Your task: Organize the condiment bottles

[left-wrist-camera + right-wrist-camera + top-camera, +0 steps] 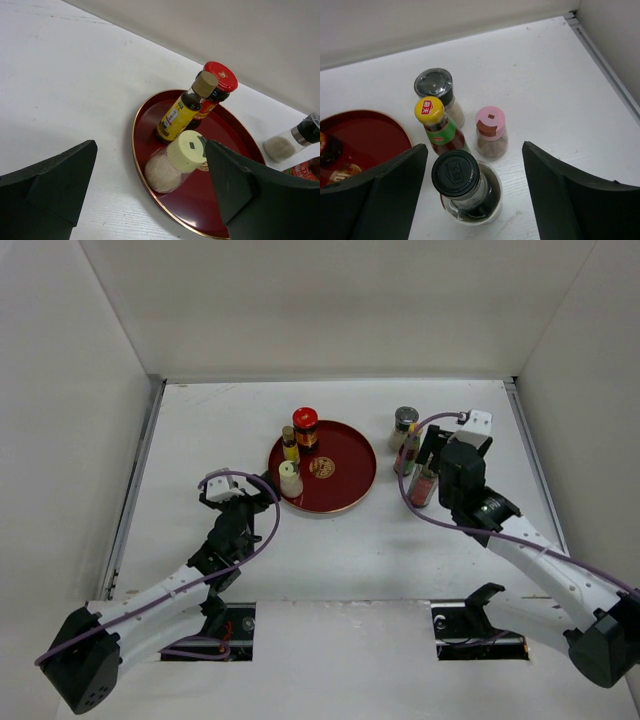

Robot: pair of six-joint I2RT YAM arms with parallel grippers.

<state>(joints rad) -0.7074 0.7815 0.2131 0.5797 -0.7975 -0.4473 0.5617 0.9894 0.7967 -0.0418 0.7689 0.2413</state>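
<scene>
bottles split into two groups here, three on a round red tray (350,455) and four on the bare table (200,430) to its right.

starting at the left, the left gripper (150,147) hangs just off the tray's near-left rim with its jaws spread wide and nothing between them. it points at the cream-capped jar (172,162), which stands just inside that rim. behind the jar are the tan-capped bottle (182,112) with a yellow label and, touching or almost touching it, the red-capped jar (219,82). all three crowd the tray's left and far side, which i judge leaves the open right half for the rest.

right of the tray, near each other but off it, stand the grey-topped shaker (437,90), the yellow-capped bottle (437,127), the pink-capped jar (491,131) and, nearest the arm, the clear black-capped bottle (462,185). the right gripper (474,147) sits over this last one, jaws wide, one on each side, with a gap showing on both sides, so it grips nothing. that straddle makes this bottle the likely next one to handle.

the top view gives the layout, tray in the middle and arms to either side, but the right arm hides much of its group there and the pink cap is not visible. the right wrist view separates all four and shows the gaps beside the jaws. only the left wrist view shows the pale grains in the cream-capped jar.
</scene>
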